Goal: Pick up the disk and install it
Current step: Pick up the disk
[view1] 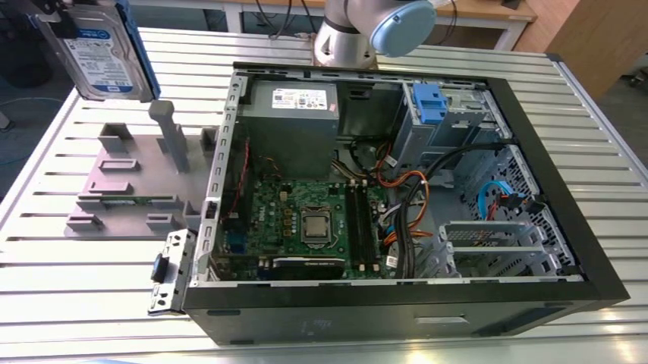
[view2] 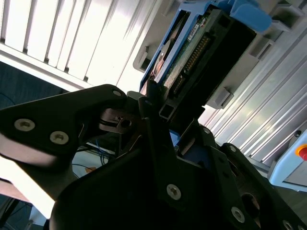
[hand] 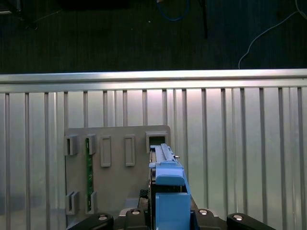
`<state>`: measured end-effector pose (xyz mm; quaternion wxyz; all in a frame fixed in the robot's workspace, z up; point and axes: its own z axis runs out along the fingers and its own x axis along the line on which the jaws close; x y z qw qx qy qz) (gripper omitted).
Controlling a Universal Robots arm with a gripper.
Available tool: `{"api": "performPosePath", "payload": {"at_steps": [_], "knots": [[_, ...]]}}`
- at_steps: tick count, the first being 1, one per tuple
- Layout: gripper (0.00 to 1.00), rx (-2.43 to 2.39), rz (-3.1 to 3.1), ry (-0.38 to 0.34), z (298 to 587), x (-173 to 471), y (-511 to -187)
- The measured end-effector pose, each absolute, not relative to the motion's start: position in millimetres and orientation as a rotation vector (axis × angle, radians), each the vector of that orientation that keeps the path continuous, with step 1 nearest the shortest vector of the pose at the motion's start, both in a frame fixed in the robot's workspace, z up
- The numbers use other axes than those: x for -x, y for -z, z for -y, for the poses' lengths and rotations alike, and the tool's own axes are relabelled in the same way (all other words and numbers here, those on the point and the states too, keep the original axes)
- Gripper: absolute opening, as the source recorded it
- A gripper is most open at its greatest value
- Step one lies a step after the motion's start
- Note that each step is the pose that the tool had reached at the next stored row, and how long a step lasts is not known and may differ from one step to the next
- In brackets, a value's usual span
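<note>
- In the exterior view, we are seeing the flat rectangular silver-grey disk (view1: 102,49), with its white-and-blue label and blue plastic carrier bracket. It is hanging upright in the upper left of the frame.
- It is hanging clear of the slatted aluminium table (view1: 61,288) and above the grey plastic stand (view1: 132,178) with upright posts.
- The open black computer case (view1: 405,303) is lying across the centre and right of the frame. The grey power supply box (view1: 294,114) is sitting in its upper part.
- The silver drive cage (view1: 430,102) with a blue tab is standing on the exterior view's right of that box. The green motherboard (view1: 303,220) is lying below it.
- The silver-and-blue robot arm (view1: 369,30) is rising behind the case at the top centre.
- In the second wrist view, we are watching the black gripper (view2: 172,112) clamping one end of the disk (view2: 201,43).
- Its fingers (view2: 152,129) are pressing against the disk and are parted no wider than the disk itself.
- The disk's green circuit board and a row of connector pins are facing this camera, with the table slats behind.
- In the first wrist view, we are looking along the disk's edge and its blue bracket (hand: 168,196).
- The stand (hand: 115,158) is lying on the table beneath it, and the disk's far end is lining up with one of the stand's corner slots.
- Here we cannot tell how far above the stand the disk is hanging.
- Dark floor (hand: 96,38) is showing beyond the table's edge.
</note>
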<state>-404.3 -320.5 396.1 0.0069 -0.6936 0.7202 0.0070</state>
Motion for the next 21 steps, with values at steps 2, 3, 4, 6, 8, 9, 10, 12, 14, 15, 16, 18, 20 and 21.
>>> {"api": "performPosePath", "payload": {"at_steps": [2,3,4,6,8,9,10,12,14,15,16,18,20,21], "knots": [[0.36,2.170,-2.253,-0.022,320.5,404.3,-396.7],[0.36,2.170,-2.253,-0.022,320.5,404.3,-397.1],[0.36,2.170,-2.253,-0.022,320.5,404.3,-397.4],[0.36,2.170,-2.253,-0.022,320.5,404.3,-397.9],[0.36,2.170,-2.253,-0.022,320.5,404.3,-398.5],[0.36,2.170,-2.253,-0.022,320.5,404.3,-398.7],[0.36,2.170,-2.253,-0.022,320.5,404.3,-398.9],[0.36,2.170,-2.253,-0.022,320.5,404.3,-399.4],[0.36,2.170,-2.253,-0.022,320.5,404.3,-400.0],[0.36,2.170,-2.253,-0.022,320.5,404.3,-400.3],[0.36,2.170,-2.253,-0.022,320.5,404.3,-400.5],[0.36,2.170,-2.253,-0.022,320.5,404.3,-401.0],[0.36,2.170,-2.253,-0.022,320.5,404.3,-401.5],[0.36,2.170,-2.253,-0.022,320.5,404.3,-401.6]]}}
